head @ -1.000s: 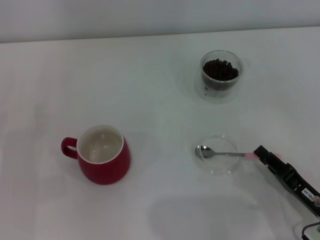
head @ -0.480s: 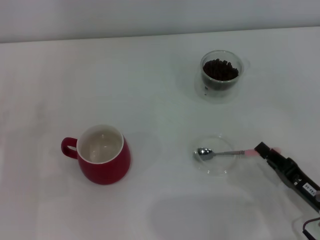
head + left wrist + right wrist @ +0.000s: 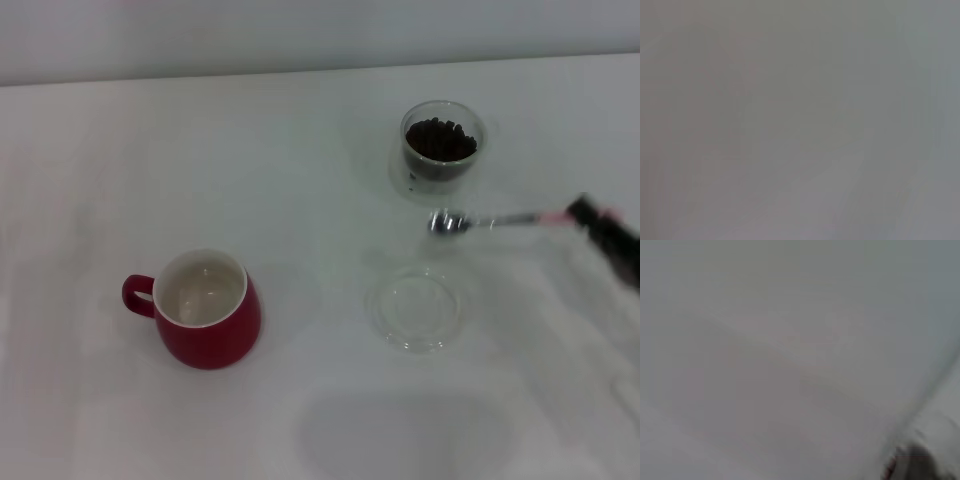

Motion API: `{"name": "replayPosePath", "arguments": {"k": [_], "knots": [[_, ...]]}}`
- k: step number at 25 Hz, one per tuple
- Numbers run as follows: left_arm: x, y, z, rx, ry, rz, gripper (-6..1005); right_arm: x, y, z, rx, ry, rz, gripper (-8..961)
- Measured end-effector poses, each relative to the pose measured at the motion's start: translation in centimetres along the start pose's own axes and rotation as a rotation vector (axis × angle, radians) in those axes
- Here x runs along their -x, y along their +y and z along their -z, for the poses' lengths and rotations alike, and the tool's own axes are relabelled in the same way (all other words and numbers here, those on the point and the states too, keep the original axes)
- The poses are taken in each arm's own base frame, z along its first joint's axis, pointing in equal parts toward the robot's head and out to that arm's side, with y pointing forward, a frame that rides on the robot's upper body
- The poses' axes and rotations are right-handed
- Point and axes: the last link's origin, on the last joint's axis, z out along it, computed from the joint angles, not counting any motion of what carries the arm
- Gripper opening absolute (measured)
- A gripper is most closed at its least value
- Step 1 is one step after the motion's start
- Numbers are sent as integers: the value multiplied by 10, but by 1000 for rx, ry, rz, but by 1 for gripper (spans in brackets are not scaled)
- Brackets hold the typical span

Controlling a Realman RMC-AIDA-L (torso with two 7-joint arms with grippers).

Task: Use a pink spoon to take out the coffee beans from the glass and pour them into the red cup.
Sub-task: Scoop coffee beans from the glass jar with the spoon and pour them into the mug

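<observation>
My right gripper (image 3: 590, 214) at the right edge of the head view is shut on the pale pink handle of the pink spoon (image 3: 490, 221). It holds the spoon in the air, its silver bowl pointing left just in front of the glass (image 3: 443, 150). The glass stands at the back right and holds the dark coffee beans (image 3: 441, 139). The red cup (image 3: 207, 308) stands at the front left, white inside, its handle to the left. My left gripper is out of view.
A flat clear saucer (image 3: 413, 308) lies on the white table (image 3: 300, 180) in front of the glass, below the spoon. Both wrist views show blurred grey surface, the right one also a dark thing in its bottom right corner.
My right gripper has lifted the spoon off the saucer and carried it back towards the glass. The saucer has shifted a little to the left.
</observation>
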Motion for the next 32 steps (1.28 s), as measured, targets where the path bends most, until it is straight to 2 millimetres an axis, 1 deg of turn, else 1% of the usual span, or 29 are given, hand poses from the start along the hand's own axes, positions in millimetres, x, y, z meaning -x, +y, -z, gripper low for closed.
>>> {"name": "replayPosePath", "arguments": {"k": [4,5,8,11,13,16,19,26,32], "knots": [[0,1,-1,3,1,1,725,44,15,-34,143,-28,160,150],[0,1,-2,4,2,1,725,56,18,-46,165,-27,218,150],[0,2,-2,7,-1,0,725,84,28,-75,196,-17,362,151],[1,3,-1,15,-6,-3,725,104,40,-99,222,3,493,152],[1,3,0,15,-8,1,725,112,46,-108,233,18,574,153],[2,4,1,15,-8,5,725,119,49,-117,224,53,681,154],[2,4,0,15,-8,5,725,119,47,-119,187,101,752,155],[2,5,-1,20,-7,5,725,106,28,-121,75,202,821,157],[2,6,-1,21,-8,7,725,99,22,-128,36,245,853,159]]}}
